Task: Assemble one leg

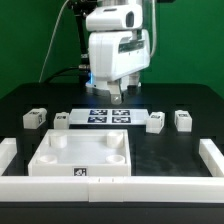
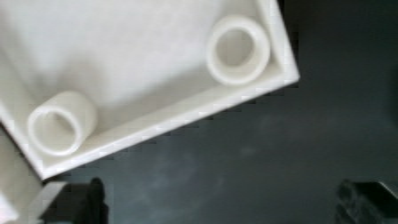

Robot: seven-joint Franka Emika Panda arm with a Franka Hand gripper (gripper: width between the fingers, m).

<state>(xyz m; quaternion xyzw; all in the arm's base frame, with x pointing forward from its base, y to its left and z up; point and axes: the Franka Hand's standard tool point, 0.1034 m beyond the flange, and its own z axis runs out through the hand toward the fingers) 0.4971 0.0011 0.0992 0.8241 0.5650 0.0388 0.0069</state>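
Observation:
Four small white legs with tags lie in a row on the black table: two at the exterior view's left (image 1: 35, 118) (image 1: 63, 120) and two at the right (image 1: 155, 123) (image 1: 183, 120). My gripper (image 1: 118, 96) hangs above the bare black table beside the white tray-like piece, touching nothing. In the wrist view the gripper (image 2: 222, 205) is open and empty, with a dark fingertip (image 2: 80, 198) at each side over bare black table. No leg shows in the wrist view.
The large white square tray-like piece (image 1: 60, 172) with round corner sockets lies in front of the marker board; two of its sockets (image 2: 240, 50) (image 2: 59, 122) show in the wrist view. Low white walls (image 1: 212, 158) border the table at left, right and front.

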